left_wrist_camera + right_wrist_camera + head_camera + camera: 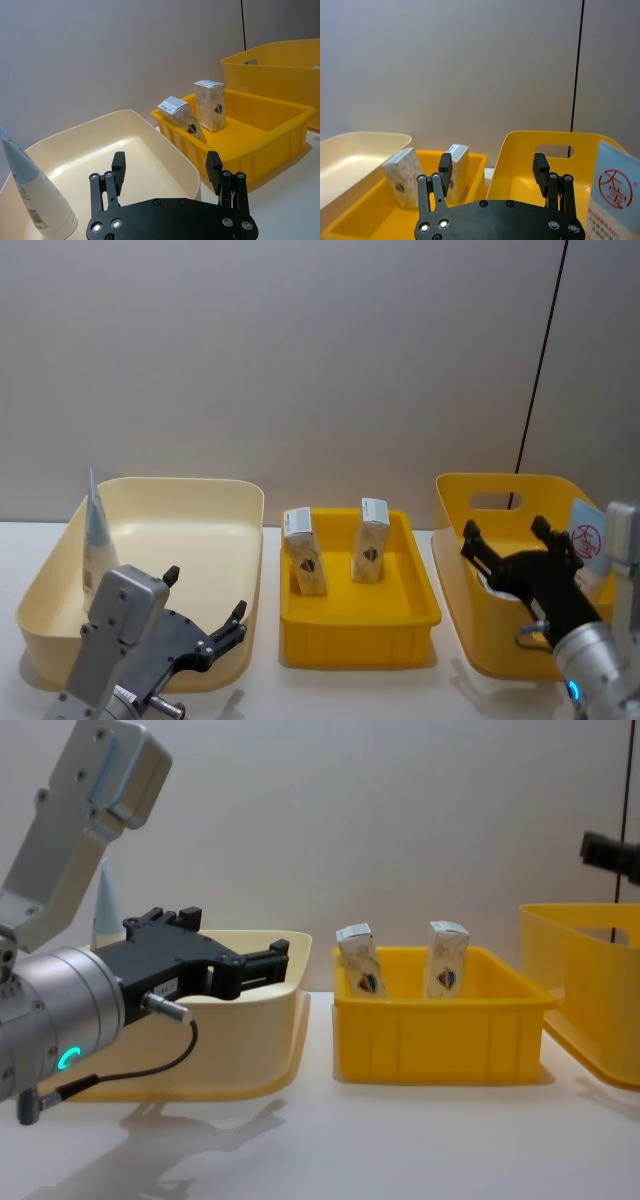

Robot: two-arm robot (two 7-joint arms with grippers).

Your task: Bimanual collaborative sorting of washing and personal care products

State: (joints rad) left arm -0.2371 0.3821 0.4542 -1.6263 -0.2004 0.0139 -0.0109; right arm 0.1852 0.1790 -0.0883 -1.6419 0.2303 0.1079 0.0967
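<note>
A light-blue squeeze tube (97, 540) stands against the left wall of the cream bin (180, 483); it also shows large in the left wrist view (35, 200). Another tube with a red round logo (590, 540) leans in the right yellow bin (455, 490). Two small white cartons (305, 562) (370, 552) stand upright in the middle yellow tray (360, 635). My left gripper (205, 595) hovers open and empty over the cream bin's near right corner. Over the right yellow bin, my right gripper (505, 530) is open and empty, beside the logo tube.
The three containers stand in a row on a white table (270, 690), with narrow gaps between them. A grey wall with a black cable (540, 370) rises behind. Table surface runs in front of the tray (400, 1140).
</note>
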